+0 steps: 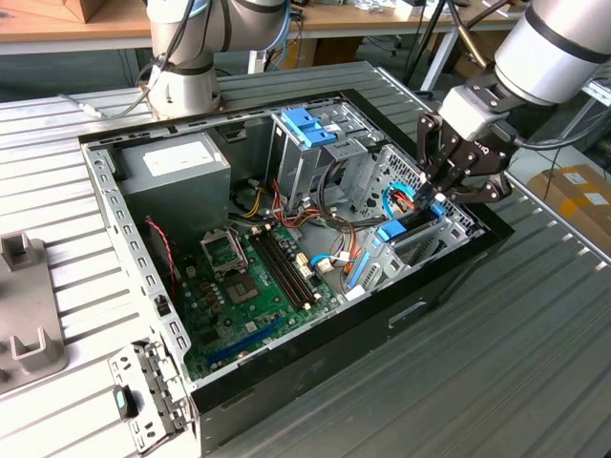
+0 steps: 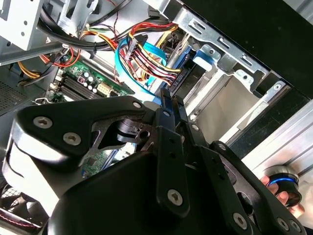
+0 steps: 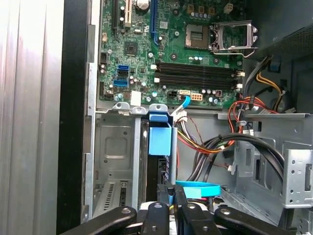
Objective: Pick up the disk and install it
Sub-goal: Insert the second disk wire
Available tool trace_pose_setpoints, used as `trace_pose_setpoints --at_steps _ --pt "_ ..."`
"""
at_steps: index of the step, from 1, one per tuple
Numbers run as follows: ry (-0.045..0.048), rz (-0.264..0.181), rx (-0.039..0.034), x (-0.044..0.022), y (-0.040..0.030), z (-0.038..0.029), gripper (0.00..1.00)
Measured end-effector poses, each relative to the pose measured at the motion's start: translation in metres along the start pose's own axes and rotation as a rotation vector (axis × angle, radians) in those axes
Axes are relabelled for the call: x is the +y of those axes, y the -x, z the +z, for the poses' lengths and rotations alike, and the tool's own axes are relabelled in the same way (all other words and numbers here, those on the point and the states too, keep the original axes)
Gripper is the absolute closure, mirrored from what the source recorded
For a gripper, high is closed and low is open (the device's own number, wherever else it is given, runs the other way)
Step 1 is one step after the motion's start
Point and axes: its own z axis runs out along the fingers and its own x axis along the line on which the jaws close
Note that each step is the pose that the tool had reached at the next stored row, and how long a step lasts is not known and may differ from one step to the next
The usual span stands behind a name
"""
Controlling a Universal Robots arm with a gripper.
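Disk standing on edge, partway down in drive cage of computer case, pinched at its top edge by gripper, jaws nearly closed. Best pressed straight down, kept square to bay, clear of cables.

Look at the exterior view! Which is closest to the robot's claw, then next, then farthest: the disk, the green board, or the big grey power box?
1. The disk, right under the gripper, at the case's edge on the exterior view's right.
2. The green board, on the case floor, mid-case.
3. The grey power box, far corner, the exterior view's left.
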Motion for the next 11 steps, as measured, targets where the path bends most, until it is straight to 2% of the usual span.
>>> trace_pose_setpoints --at_steps 11 --pt "0.0 0.0 0.0001 0.0005 -0.0013 0.0085 0.84"
